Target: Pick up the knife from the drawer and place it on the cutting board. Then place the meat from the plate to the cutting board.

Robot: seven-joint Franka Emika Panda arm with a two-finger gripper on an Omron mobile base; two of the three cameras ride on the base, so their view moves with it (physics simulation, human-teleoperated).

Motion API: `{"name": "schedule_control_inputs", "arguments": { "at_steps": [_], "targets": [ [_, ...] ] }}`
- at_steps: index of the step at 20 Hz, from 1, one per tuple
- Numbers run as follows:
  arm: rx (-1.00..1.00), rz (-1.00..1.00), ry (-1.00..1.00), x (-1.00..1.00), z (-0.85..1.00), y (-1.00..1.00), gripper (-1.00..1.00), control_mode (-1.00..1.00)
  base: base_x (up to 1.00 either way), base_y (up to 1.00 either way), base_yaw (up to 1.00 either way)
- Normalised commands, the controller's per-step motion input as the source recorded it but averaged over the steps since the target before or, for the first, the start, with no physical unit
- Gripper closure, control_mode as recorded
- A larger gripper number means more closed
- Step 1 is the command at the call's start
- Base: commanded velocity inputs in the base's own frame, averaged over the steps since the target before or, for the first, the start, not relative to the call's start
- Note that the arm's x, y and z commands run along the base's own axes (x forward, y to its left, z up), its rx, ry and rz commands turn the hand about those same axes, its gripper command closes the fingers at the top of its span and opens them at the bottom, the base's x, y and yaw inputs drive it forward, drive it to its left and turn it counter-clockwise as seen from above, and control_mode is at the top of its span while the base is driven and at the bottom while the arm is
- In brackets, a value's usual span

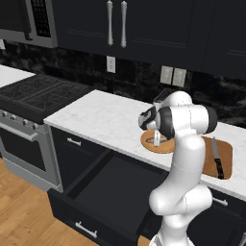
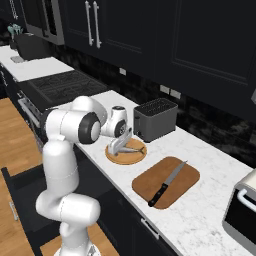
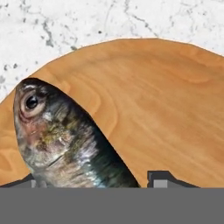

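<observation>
The meat is a silvery fish [image 3: 61, 140] lying on the round tan plate [image 3: 166, 100]. My gripper [image 3: 96, 181] is down on the plate, jaws open astride the fish's body, and a small gap shows beside the right fingertip [image 3: 159, 180]. From the base cameras the gripper [image 2: 118, 148] stands over the plate [image 2: 126, 159], with the fish's tail [image 2: 136, 149] sticking out. The knife [image 2: 167, 184] lies diagonally on the cutting board [image 2: 187, 186], right of the plate. The drawer [image 1: 110, 187] is pulled open below the counter and looks empty.
A dark toaster [image 2: 155, 119] stands behind the plate at the backsplash. The stove [image 1: 38, 93] is left of the counter. A silver appliance [image 2: 242, 212] sits at the counter's far right. My own arm [image 1: 185, 158] blocks part of the board [image 1: 226, 161].
</observation>
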Motion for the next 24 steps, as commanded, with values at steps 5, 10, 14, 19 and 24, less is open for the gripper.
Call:
{"name": "schedule_control_inputs", "arguments": {
  "at_steps": [5, 10, 14, 19, 24],
  "targets": [
    [-0.03, 0.00, -0.01, -0.01, 0.10, 0.00, 1.00, -1.00, 0.00, 0.00, 0.00],
    [-0.05, -0.09, -0.04, -0.17, 0.51, 0.08, 1.00, -1.00, 0.00, 0.00, 0.00],
    [0.01, -0.38, 0.00, -0.22, 0.50, 0.01, 1.00, -1.00, 0.00, 0.00, 0.00],
    [0.14, -0.34, 0.04, -0.31, 0.31, -0.18, 1.00, -1.00, 0.00, 0.00, 0.00],
    [0.07, -0.32, 0.05, -0.40, 0.21, -0.35, 1.00, -1.00, 0.00, 0.00, 0.00]
  ]
}}
